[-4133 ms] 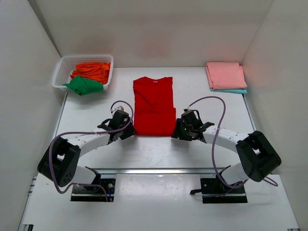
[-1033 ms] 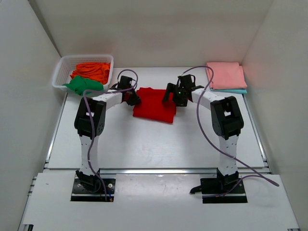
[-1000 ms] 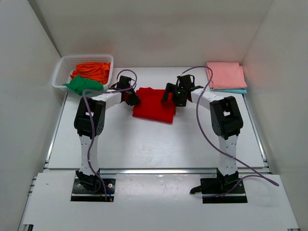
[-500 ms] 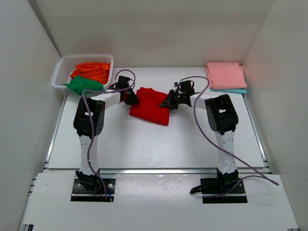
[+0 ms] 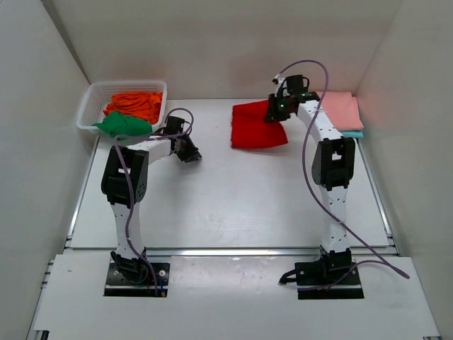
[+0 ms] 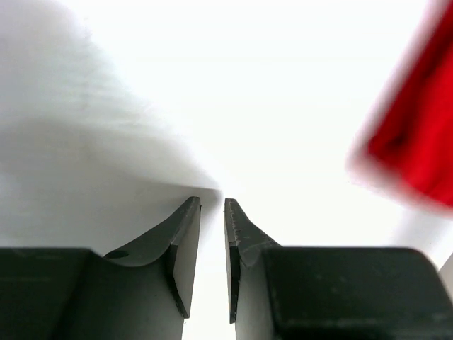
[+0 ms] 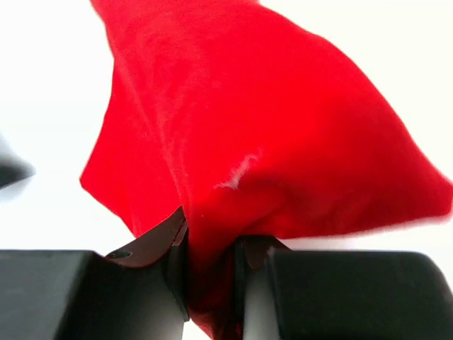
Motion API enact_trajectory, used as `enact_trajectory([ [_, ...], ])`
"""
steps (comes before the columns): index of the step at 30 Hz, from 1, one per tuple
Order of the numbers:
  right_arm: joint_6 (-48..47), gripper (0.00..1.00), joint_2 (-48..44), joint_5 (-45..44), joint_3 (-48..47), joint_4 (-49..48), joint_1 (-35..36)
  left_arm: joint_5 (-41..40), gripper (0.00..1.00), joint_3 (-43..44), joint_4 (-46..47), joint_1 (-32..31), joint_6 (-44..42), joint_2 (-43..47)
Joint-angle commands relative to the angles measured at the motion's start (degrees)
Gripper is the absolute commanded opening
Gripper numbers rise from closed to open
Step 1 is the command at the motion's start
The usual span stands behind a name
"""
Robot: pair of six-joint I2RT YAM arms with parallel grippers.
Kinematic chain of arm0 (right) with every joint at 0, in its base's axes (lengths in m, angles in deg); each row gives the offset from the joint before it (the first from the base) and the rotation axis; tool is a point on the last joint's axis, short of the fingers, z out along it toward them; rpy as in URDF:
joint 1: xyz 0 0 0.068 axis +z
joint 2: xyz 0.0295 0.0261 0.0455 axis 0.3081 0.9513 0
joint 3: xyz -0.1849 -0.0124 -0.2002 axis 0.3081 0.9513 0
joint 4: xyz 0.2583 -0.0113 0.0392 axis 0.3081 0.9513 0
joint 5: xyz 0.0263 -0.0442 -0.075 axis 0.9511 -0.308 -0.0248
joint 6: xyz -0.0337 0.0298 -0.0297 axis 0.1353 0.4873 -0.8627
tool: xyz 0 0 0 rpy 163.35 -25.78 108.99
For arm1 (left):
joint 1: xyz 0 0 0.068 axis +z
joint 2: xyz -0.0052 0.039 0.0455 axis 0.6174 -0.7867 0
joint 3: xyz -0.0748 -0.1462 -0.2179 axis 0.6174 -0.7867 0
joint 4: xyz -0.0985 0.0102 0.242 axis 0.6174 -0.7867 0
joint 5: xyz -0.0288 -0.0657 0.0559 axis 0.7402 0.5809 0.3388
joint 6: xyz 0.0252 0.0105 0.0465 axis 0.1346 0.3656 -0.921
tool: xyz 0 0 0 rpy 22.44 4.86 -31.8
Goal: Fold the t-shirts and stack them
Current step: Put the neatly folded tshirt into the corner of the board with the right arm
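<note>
My right gripper [image 7: 209, 248] pinches the red t-shirt [image 5: 258, 126] by one edge near the far-right corner; fold may sag open. Left gripper [image 6: 212, 234] nearly closed, empty.

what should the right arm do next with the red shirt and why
Probably carry the folded red shirt a little further right and lower it onto the pink shirt: the right gripper is clamped on its edge, and it sits just short of that stack.
</note>
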Motion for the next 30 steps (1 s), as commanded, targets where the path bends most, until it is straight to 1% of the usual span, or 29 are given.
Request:
enact_trajectory([
  [1,-15.84,0.00,-1.53,-14.90,-2.96,4.93,-3.05,1.57,0.33,-2.44,-0.17,0.53,-1.59,6.61],
  [3,-18.41,0.00,-2.59,-16.68,-1.99,1.69,-4.63,2.02,0.33,-3.41,0.09,0.44,-1.33,7.66],
  [7,-19.02,0.00,-3.82,-14.84,-2.52,-3.08,-10.07,1.40,0.33,-4.38,-1.92,0.70,-3.52,8.63],
  [8,-19.46,0.00,-3.99,-13.98,-3.91,-3.69,-10.08,1.75,0.33,-4.73,-2.10,0.35,-4.23,8.98],
  [10,-20.77,0.00,-3.56,-12.31,-5.76,-4.31,-13.06,1.58,0.33,-5.61,-2.02,0.53,-4.58,9.33],
  [12,-22.10,0.00,-2.85,-12.91,-8.66,-4.14,-14.56,1.75,0.33,-5.52,-2.63,0.44,-5.54,9.16],
  [15,-24.82,0.00,-2.24,-12.83,-10.34,-4.05,-16.94,0.96,0.32,-5.43,-3.51,0.18,-6.60,8.72],
  [17,-25.79,0.00,-2.24,-12.91,-10.34,-5.10,-18.69,1.05,0.34,-5.26,-3.25,0.61,-6.96,9.25],
  [20,-28.16,0.00,-1.71,-14.40,-10.34,-6.16,-20.10,1.84,0.35,-5.18,-3.24,0.44,-6.69,8.90],
  [23,-29.92,0.00,0.31,-14.67,-10.95,-7.73,-21.33,2.55,0.40,-3.59,-4.03,-0.09,-7.57,8.37],
  [28,-31.33,0.00,4.35,-18.35,-11.48,-11.25,-22.91,2.63,0.40,-2.36,-4.74,-0.17,-7.66,8.81],
  [30,-32.38,0.00,5.14,-20.03,-11.65,-14.67,-23.01,2.64,0.39,-2.10,-4.83,-0.26,-8.01,8.72],
])
